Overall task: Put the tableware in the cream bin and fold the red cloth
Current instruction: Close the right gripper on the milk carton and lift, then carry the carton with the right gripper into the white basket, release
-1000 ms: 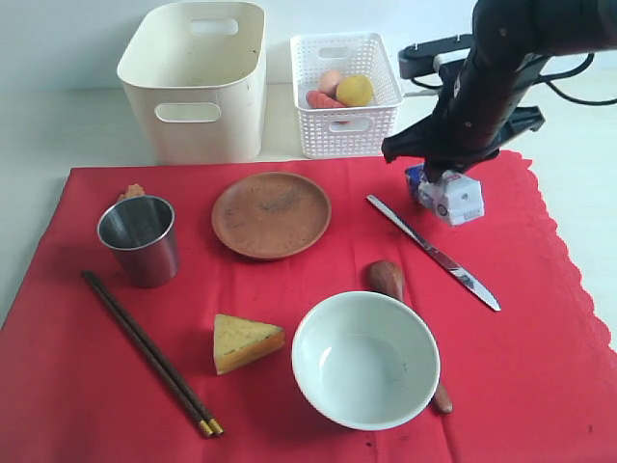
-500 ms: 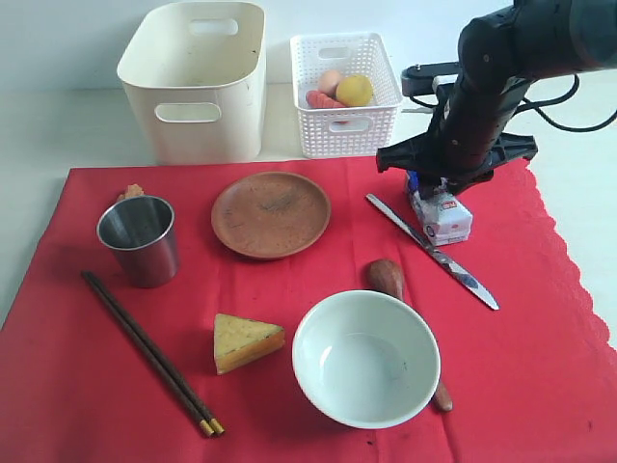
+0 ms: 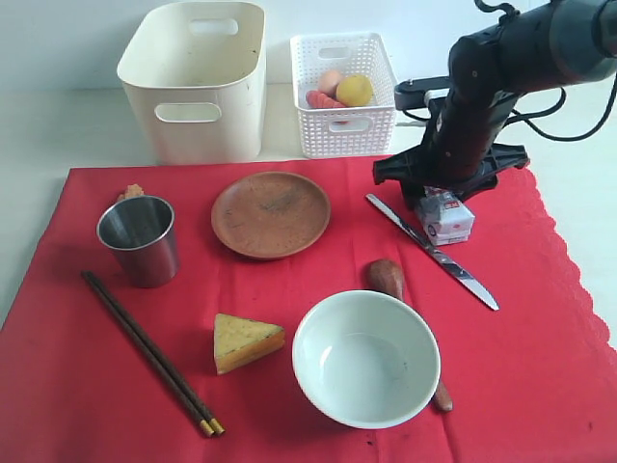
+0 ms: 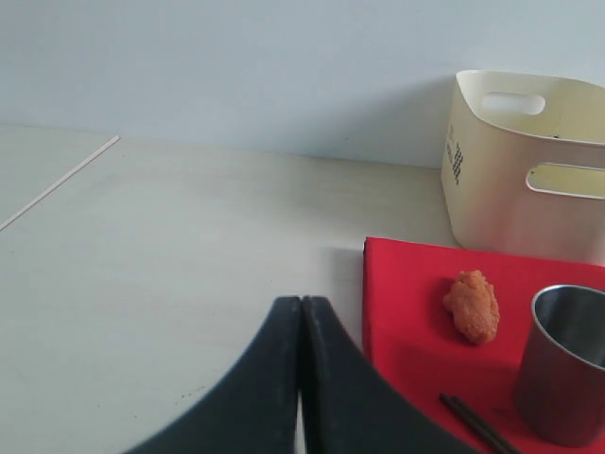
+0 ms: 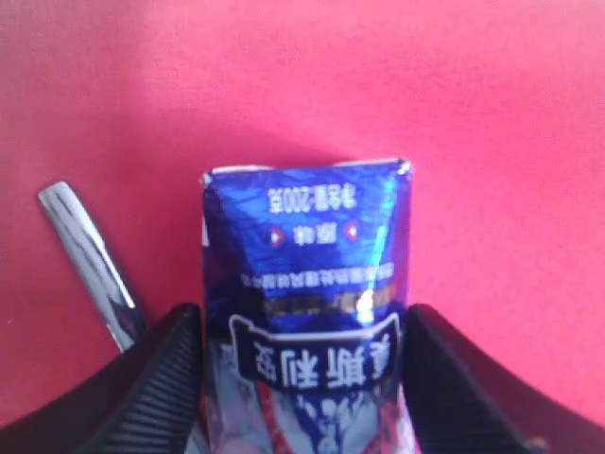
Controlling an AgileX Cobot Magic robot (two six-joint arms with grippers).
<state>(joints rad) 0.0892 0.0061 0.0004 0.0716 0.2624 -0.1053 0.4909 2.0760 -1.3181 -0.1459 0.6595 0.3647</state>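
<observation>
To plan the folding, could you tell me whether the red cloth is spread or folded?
Spread: the red cloth lies flat and open under the bowl and plate.

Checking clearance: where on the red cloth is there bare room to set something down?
On the red cloth: bare on the right, between the knife and the scalloped edge, and at the near-left corner beside the chopsticks. Crowded around the milk carton, which the right gripper straddles beside the knife.
</observation>
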